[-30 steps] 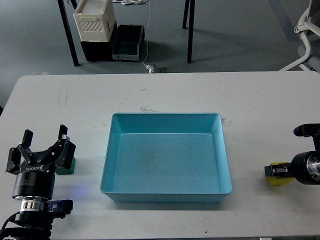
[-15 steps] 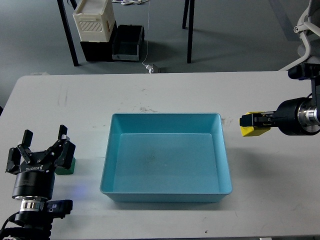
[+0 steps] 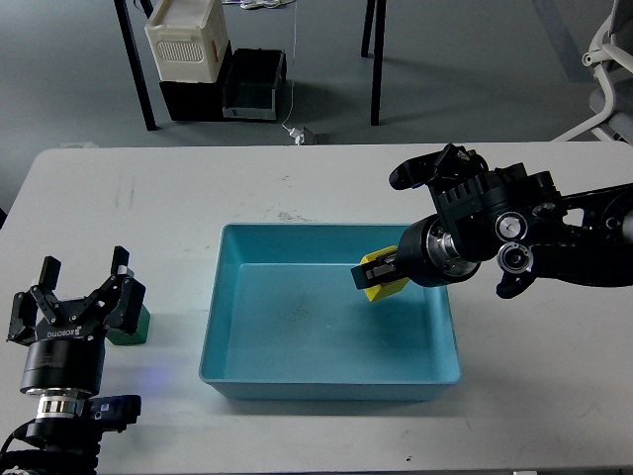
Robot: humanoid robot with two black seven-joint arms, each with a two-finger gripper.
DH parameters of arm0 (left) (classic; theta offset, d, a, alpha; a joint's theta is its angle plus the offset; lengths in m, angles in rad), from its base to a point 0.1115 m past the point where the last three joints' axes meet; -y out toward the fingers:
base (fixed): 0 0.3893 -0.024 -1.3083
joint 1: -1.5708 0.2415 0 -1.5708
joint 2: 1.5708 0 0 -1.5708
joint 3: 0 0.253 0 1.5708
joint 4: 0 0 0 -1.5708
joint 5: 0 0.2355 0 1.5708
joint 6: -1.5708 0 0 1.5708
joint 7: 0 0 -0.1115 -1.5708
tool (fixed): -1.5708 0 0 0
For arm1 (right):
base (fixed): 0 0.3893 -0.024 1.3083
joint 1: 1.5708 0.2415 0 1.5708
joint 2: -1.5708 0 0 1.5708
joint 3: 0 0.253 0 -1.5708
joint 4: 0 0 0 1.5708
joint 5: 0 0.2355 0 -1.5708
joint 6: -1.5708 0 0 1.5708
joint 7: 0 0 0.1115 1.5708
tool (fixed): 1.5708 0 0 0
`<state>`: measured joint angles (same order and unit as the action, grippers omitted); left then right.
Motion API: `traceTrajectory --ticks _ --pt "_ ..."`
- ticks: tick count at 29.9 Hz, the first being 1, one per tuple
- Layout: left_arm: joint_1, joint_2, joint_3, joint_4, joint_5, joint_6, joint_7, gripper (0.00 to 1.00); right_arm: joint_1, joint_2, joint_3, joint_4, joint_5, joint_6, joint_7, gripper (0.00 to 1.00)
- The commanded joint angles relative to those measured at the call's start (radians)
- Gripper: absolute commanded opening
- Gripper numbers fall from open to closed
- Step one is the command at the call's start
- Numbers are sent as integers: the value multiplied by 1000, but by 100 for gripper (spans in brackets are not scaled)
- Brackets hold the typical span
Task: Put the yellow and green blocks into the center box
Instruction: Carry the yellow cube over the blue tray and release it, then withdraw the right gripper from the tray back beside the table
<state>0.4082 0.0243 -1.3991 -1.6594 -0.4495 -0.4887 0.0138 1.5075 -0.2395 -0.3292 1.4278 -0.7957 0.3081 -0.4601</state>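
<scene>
The light blue center box (image 3: 229, 366) sits open in the middle of the white table. My right gripper (image 3: 376, 276) reaches in from the right and is shut on the yellow block (image 3: 383, 281), holding it over the box's right half, above the floor. The green block (image 3: 133, 326) rests on the table left of the box, partly hidden behind my left gripper (image 3: 81, 297). My left gripper is open, fingers spread, right beside the green block and not holding it.
The table's (image 3: 297, 183) far edge runs across the view. Beyond it on the floor stand a white crate (image 3: 188, 40) on black boxes, table legs, and a white chair (image 3: 608, 69) at far right.
My right arm has carried the yellow block up from the table's right side and leftward to above the box's right half. The left gripper has hardly moved.
</scene>
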Motion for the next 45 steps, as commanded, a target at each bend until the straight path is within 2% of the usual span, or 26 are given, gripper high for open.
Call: traceTrajectory --ticks 1,4,6,8,9,20,26,30,36,40,45 --pt "0 0 2 0 0 0 0 100 -12 60 -31 -35 1 -9 -2 21" --pt "0 0 0 1 2 0 0 100 -12 68 -34 -35 4 -29 -3 33" --pt "0 0 0 1 0 0 0 100 -13 71 -36 -35 19 -58 -5 57" --pt "1 0 2 1 2 0 0 100 -13 69 -36 -35 61 -58 -8 94" --pt "1 0 2 3 2 0 0 100 -13 69 -34 -35 82 -57 -11 100" --pt "-3 0 3 3 2 0 0 100 -7 54 -16 -58 121 -60 -11 100" --pt "-6 2 5 3 2 0 0 100 5 -3 104 -95 240 -78 -8 100" --pt "-8 2 5 3 0 0 0 100 17 -96 156 -95 354 -72 -8 100" --pt "-11 2 6 7 2 0 2 100 -105 -225 416 -98 365 -73 -3 100" --pt "-17 2 11 13 0 0 2 100 -245 -231 657 -153 401 -73 -2 100" --pt "-17 2 9 15 2 0 0 100 -443 -207 994 -259 607 -23 0 100"
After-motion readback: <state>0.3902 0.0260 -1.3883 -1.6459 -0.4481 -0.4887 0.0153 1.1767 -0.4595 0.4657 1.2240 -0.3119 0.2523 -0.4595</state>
